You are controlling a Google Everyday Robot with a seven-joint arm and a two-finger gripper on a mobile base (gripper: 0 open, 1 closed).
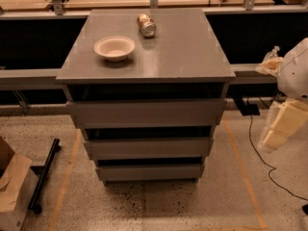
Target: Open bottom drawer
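Observation:
The grey cabinet (185, 57) stands in the middle of the camera view with three flat grey drawers. The bottom drawer (150, 172) is the lowest and narrowest-looking; its front sits in line with the stack and no interior shows. The two wider-looking drawers, the top one (147, 113) and the middle one (149, 148), are above it. My arm's white and cream parts show at the right edge. The gripper (283, 126) hangs there beside the cabinet, higher than the drawers and apart from them, well right of the bottom drawer.
A white bowl (114, 47) and a tipped can (146, 25) lie on the cabinet top. A cardboard box (12, 189) and a black bar (44, 174) are on the floor at left. A black cable (255, 146) runs over the floor at right. Orange tape lines mark the floor.

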